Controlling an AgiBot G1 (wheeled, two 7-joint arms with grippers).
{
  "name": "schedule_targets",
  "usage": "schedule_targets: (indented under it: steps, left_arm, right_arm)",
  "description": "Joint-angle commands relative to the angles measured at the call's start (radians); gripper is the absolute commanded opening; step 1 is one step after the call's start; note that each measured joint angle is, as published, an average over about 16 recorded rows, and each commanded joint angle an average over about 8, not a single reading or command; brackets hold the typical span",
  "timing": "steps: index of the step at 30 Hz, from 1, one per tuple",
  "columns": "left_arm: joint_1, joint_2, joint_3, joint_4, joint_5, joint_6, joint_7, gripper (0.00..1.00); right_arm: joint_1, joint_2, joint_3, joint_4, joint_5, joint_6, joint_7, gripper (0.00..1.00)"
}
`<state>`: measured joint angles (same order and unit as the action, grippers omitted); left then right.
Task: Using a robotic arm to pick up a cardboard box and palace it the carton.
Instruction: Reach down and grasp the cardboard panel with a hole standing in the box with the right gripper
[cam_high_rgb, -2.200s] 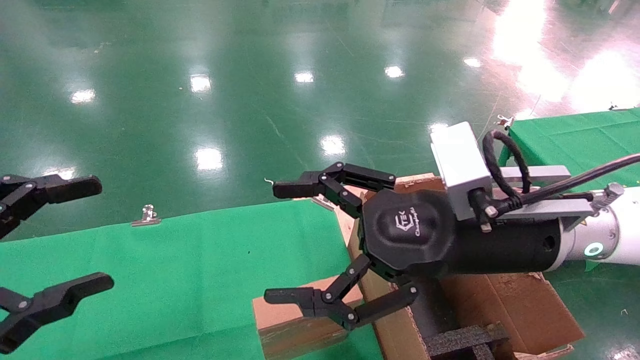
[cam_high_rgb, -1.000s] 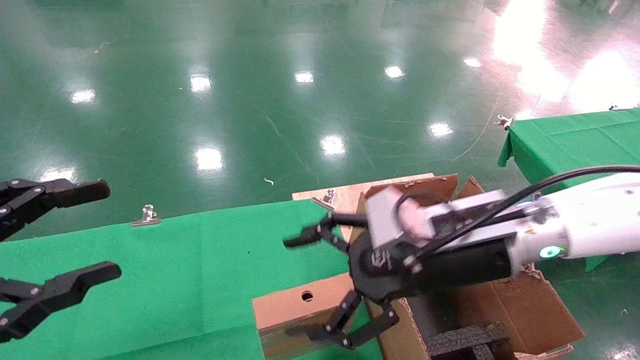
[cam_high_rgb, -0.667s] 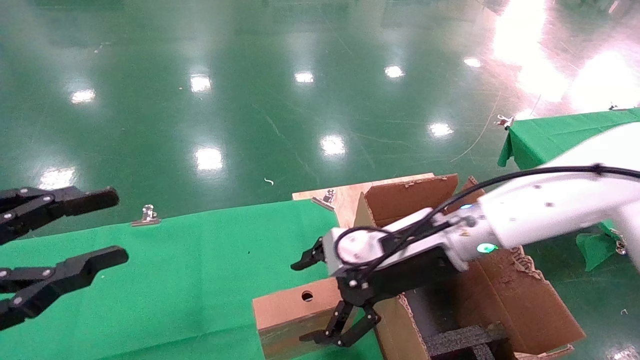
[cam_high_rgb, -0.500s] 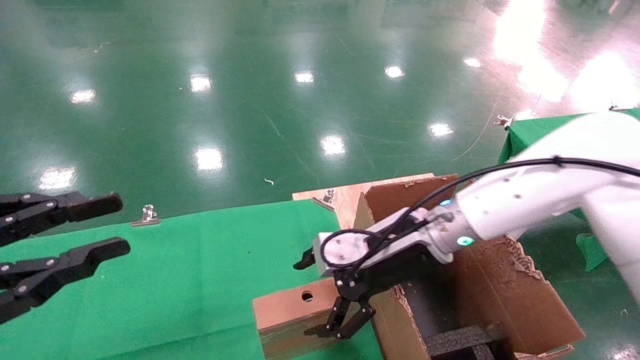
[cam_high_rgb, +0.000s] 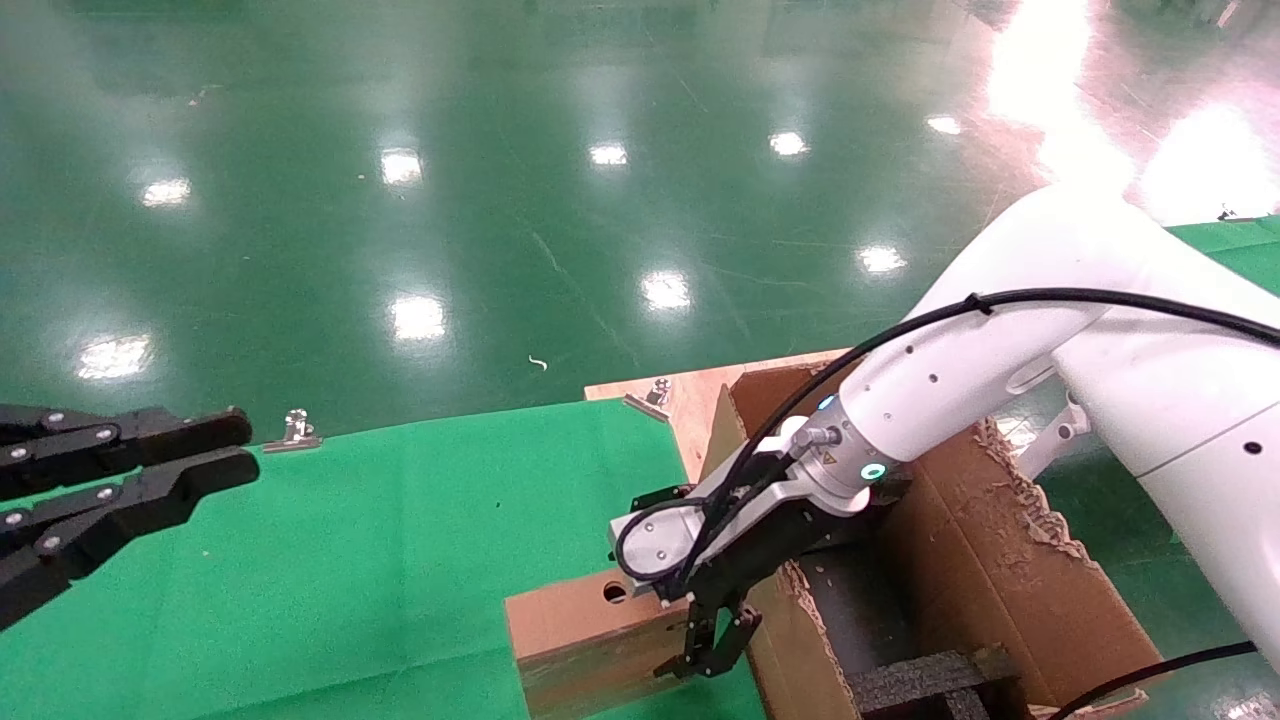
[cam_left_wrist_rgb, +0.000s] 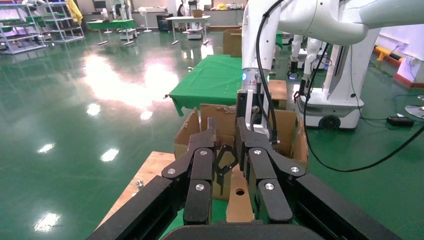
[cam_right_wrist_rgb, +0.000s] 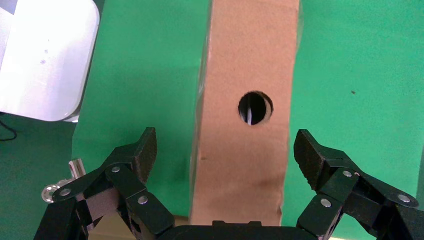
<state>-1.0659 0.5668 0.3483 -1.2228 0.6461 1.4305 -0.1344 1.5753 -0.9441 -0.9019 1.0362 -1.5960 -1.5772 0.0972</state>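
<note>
On the far left of the head view the left gripper (cam_high_rgb: 215, 450) hangs idle above the green cloth (cam_high_rgb: 400, 540), its two plain black fingers drawn close together with only a slim gap between them.

Toward the middle, the cardboard box (cam_high_rgb: 590, 625) lies on the cloth at the near edge of the table, just beside the carton's wall. Its top face with the round hole (cam_high_rgb: 614, 592) is turned up, and a darker scuffed side faces the camera. It looks light and fairly stiff, with a dry matte skin that should not slip, though thin board like this would probably dent under a hard squeeze. The long narrow sides are the likely place to hold it, a little off the hole.

The right gripper (cam_right_wrist_rgb: 226, 157) comes down over it on the white robotic arm (cam_high_rgb: 960, 370). Its jaws are spread wide and straddle the box, one finger on each long side, with clear green cloth showing between each fingertip and the cardboard, so nothing is held yet.

To the right stands the carton (cam_high_rgb: 1000, 580), with ragged flaps open and black foam inserts (cam_high_rgb: 930, 680) inside.
</note>
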Motion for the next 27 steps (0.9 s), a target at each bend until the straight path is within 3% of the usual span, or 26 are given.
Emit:
schedule_targets:
  steps: [1,2,3,27]
  left_arm:
    - [0.0,0.0,0.0,0.0,0.0,0.0,0.0,1.0]
    - [0.0,0.0,0.0,0.0,0.0,0.0,0.0,1.0]
    - [0.0,0.0,0.0,0.0,0.0,0.0,0.0,1.0]
    - [0.0,0.0,0.0,0.0,0.0,0.0,0.0,1.0]
  right_arm:
    - [0.01,-0.007,-0.016,-0.005,-0.007,0.0,-0.008,0.19]
    - [0.012,-0.008,-0.019,-0.005,-0.009,0.0,-0.011,0.06]
    - [0.012,-0.008,-0.018,-0.005,-0.009,0.0,-0.01,0.0]
    - [-0.003,0.002,0.003,0.001,0.005,0.002,0.001,0.0]
